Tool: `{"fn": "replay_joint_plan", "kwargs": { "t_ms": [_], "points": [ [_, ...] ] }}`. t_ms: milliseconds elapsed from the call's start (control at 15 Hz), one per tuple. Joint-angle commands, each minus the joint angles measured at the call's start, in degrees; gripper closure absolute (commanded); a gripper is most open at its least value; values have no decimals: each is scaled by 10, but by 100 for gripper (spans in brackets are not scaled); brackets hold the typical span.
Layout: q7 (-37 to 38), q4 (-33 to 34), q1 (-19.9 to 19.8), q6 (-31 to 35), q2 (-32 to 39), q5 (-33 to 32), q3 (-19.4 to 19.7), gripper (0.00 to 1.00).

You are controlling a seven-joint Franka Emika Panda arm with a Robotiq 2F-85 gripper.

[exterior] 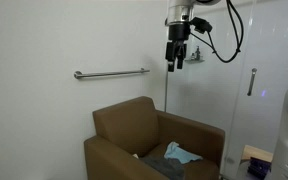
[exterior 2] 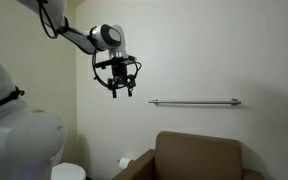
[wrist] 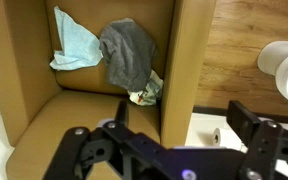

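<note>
Brown armchair (exterior: 124, 125) carries three cloths. One grey cloth (wrist: 127, 52), upper centre of the wrist view, lies on the seat. One light blue cloth (wrist: 76, 45) lies just left of it, and one small patterned cloth (wrist: 147, 92) touches its lower edge. The jaws hang wide open and empty, high above the seat, near one wall rail (exterior: 111, 73).

Soft, even indoor light (wrist foreground blurred).
</note>
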State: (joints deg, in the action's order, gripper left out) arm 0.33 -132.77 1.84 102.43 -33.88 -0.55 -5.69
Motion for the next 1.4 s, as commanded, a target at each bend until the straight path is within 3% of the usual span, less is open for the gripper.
{"fn": "replay_joint_plan", "kwargs": {
  "t_ms": [0,1000,1333],
  "points": [
    [3,1,8,-1,1,-4,6,0],
    [3,1,8,-1,1,-4,6,0],
    [-6,27,2,60,63,-11,10,0]
  ]
}}
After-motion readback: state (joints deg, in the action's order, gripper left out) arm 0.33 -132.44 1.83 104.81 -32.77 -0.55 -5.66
